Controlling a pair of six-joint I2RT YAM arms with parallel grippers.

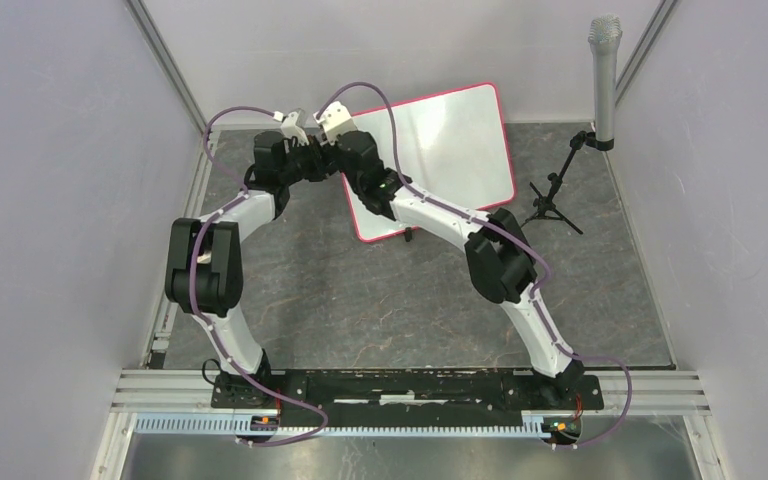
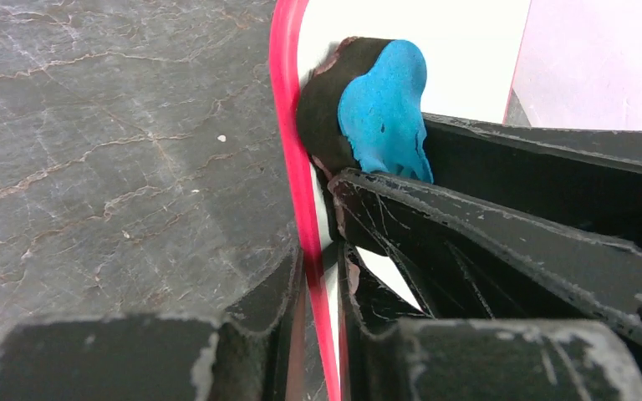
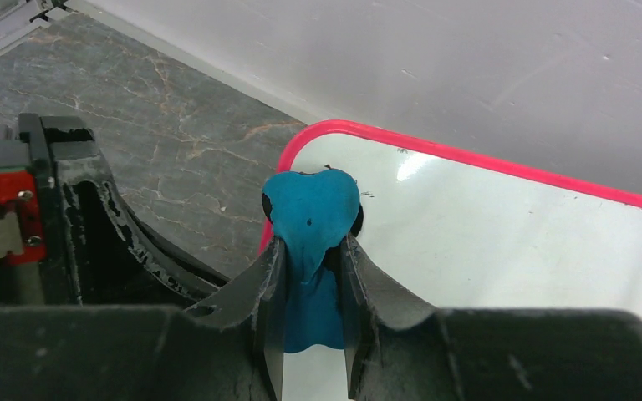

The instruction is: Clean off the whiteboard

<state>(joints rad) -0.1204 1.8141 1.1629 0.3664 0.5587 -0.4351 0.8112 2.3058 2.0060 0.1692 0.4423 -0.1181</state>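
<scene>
While your left fingers [image 2: 259,334] pinch narrowly on the pink frame [image 2: 288,125] at the whiteboard's [image 1: 450,140] left edge, your right fingers [image 3: 251,292], just inside that edge, clamp the blue eraser [image 3: 311,209]. Its dark pad seems to touch the white face by the board's far left corner. Press hard or sweep right too fast and, I judge, the board could twist out of that thin frame grip, or the squeezed eraser could slip free. The board stands tilted on the desk [image 1: 360,300], face toward you, its long axis running left to right with the right end angled slightly away from you.
</scene>
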